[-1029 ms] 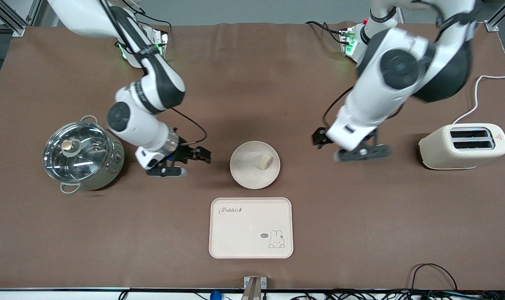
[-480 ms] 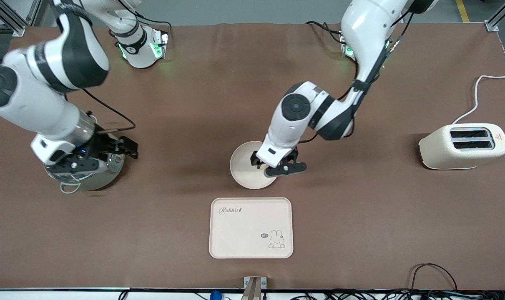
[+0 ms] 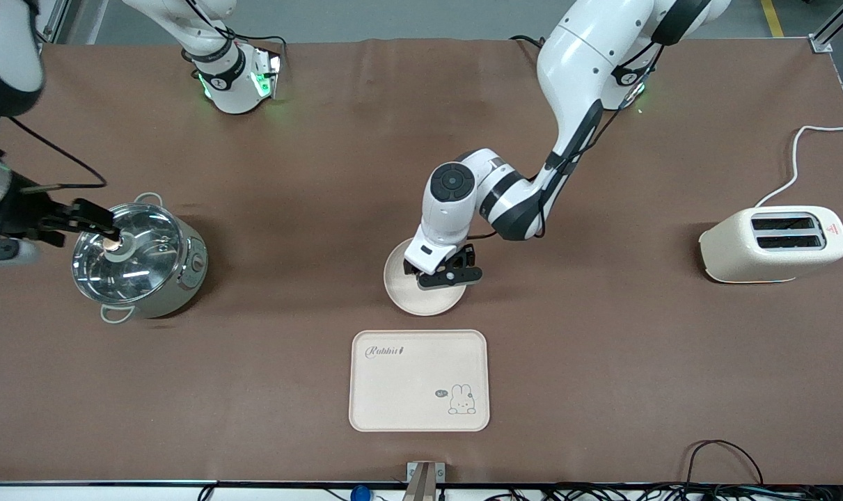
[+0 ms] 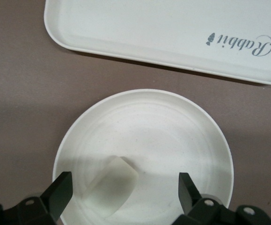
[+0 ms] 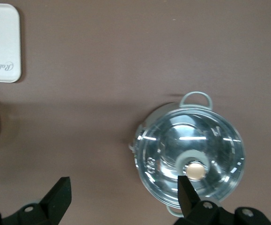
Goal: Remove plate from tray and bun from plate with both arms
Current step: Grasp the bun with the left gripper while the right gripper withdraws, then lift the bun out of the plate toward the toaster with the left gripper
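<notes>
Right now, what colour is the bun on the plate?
Pale cream-white, the bun nearly matches the plate; the left wrist view shows it best.

plate (image 4: 172,136): round, cream, raised rim, on the brown table (image 4: 18,93)
bun (image 4: 113,186): pale rounded block lying in the plate, at about 7 o'clock from the plate's middle, near the rim
left gripper (image 4: 125,197): over the plate, jaws spread wide, one black fingertip (image 4: 60,190) at either side of the bun, neither touching it
tray (image 4: 140,23): cream, rectangular, "Rabbit" lettering seen upside down, just beside the plate, apart from it
</notes>
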### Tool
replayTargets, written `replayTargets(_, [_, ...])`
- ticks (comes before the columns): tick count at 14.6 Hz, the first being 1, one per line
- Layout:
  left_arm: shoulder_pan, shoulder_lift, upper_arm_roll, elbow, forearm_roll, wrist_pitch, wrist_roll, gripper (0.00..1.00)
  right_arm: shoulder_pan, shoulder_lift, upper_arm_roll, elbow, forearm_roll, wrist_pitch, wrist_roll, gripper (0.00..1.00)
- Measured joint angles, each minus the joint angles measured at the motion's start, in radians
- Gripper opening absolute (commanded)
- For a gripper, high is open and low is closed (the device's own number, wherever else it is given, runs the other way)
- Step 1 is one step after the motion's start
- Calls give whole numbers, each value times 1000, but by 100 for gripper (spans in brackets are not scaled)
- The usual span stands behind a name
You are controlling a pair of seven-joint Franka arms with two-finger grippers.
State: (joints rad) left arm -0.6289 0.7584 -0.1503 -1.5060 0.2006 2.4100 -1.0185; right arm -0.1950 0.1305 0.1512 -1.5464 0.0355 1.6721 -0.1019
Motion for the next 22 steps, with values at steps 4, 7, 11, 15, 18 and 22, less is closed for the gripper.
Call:
replayTargets(4, [-1, 22, 1, -11, 51, 39, -11, 95, 38, -35, -45, 42, 0, -80, 1, 100])
replayTargets(7, [-4, 32, 1, -37, 79, 65, -44, 79, 204, -99, -181, 76, 0, -124, 32, 100])
replayTargets(11, [-4, 32, 0, -72, 145, 86, -87, 12, 216, -112, -223, 103, 0, -176, 32, 100])
replayTargets(15, [-1, 23, 0, -70, 153, 74, -86, 0, 215, -100, -228, 102, -1, -186, 32, 100])
replayTargets(18, [40, -47, 2, -50, 146, -70, 33, 0, 205, -99, -233, 102, -2, -206, 32, 100])
replayTargets(22, [218, -206, 7, -51, 28, -233, 408, 1, 154, -99, -237, 103, -3, -207, -2, 100])
